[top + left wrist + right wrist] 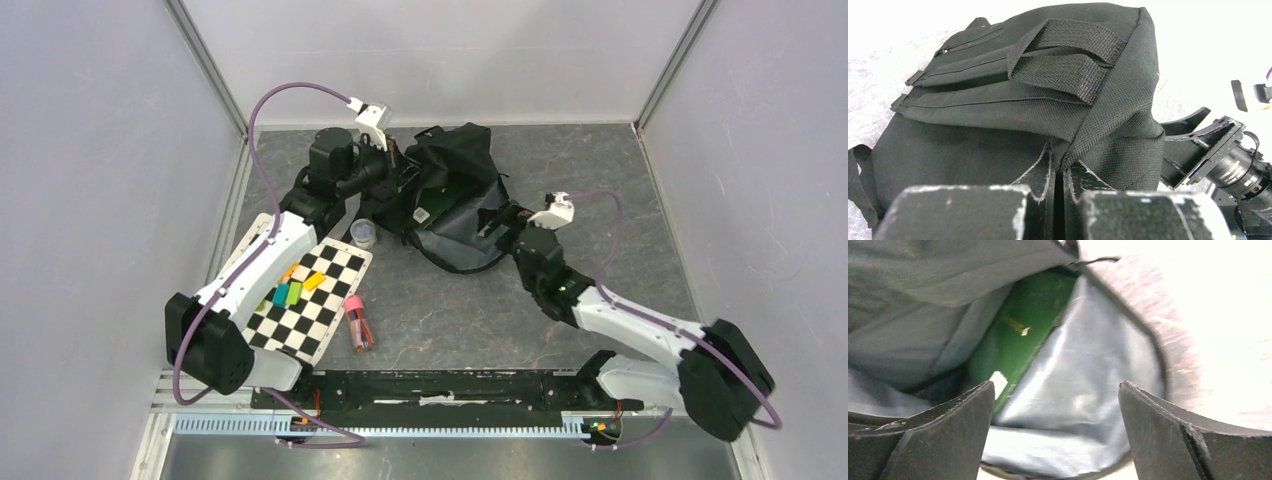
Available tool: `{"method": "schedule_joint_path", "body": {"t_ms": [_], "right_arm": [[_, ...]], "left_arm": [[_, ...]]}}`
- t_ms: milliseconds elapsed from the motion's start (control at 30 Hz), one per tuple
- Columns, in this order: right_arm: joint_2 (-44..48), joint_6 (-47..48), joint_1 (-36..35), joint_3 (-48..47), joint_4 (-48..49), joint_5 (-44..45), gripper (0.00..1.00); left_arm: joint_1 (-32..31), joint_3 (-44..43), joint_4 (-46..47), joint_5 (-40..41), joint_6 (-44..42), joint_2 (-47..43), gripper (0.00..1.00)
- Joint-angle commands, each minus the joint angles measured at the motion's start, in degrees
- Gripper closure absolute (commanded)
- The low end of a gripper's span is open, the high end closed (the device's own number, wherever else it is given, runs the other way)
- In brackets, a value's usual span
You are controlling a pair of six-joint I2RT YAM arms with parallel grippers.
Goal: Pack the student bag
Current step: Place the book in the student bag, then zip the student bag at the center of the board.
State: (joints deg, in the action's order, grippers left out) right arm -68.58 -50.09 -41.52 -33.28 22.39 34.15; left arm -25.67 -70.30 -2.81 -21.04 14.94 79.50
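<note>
Book [1018, 335] — perhaps — inside the student bag [462, 245]

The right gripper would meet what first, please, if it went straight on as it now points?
Probably the grey lining inside the student bag, beside the green flat item; the right gripper is open, depth unclear.

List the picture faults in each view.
Top view: evenly lit, sharp, bag clear. Left wrist view: background behind bag blown out white, near fingers soft. Right wrist view: blurred green item and grey lining, white glare at right.
</note>
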Motion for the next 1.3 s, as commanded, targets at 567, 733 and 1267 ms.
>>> {"method": "schedule_joint_path", "body": {"t_ms": [567,733,1267], "right_arm": [[-5.34,28.39,25.85,2.6,-4.91,-51.94,0.15],[-10.49,28.12,25.88,2.0,1.23,-55.54,0.24],[-11.36,22.21,25.89,-3.95,7.42,-60.99,1.0]], "left_arm": [[1.39,-0.71,-0.44,-0.4,3.52,-3.74,0.92],[1.43,-1.3,-1.12,-0.25,3.28,-3.57,0.92],[1.51,0.52,-1.63,1.09,0.49,-3.45,0.79]]}}
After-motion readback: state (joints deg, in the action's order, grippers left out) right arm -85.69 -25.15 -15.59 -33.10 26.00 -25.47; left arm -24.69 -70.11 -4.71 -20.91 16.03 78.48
